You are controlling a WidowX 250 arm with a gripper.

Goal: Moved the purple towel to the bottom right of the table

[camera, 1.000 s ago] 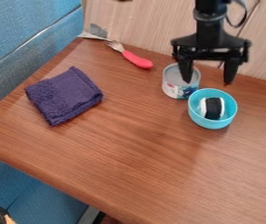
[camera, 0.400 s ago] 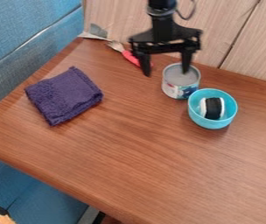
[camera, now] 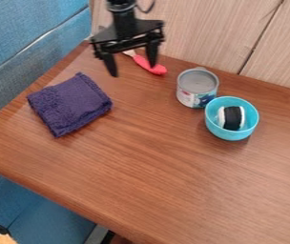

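While the gripper [camera: 133,70] hangs over the far left part of the table [camera: 167,162], its 2 fingers point down and stand wide apart, holding nothing. Arm enters from the far side, left of center, wrist roughly upright, gripper body slightly tilted, its left end lower. Right fingertip overlaps the red handle [camera: 155,69] of a fork [camera: 130,53] in this view; contact: can't tell.

Purple towel [camera: 70,104] is folded into a rough square, flat on the left side of the table, nearer than the gripper and apart from it. 1 corner points far, 1 near.

Right of the gripper: metal can [camera: 197,82], upright, with a printed label [camera: 192,99] in white, blue and some red; print too small to read. Just beside it, nearer and right, a light blue bowl [camera: 232,135] with 1 black-and-white item [camera: 233,117] inside.

Blue upholstery [camera: 20,47] left, pale wood panel [camera: 205,33] far.
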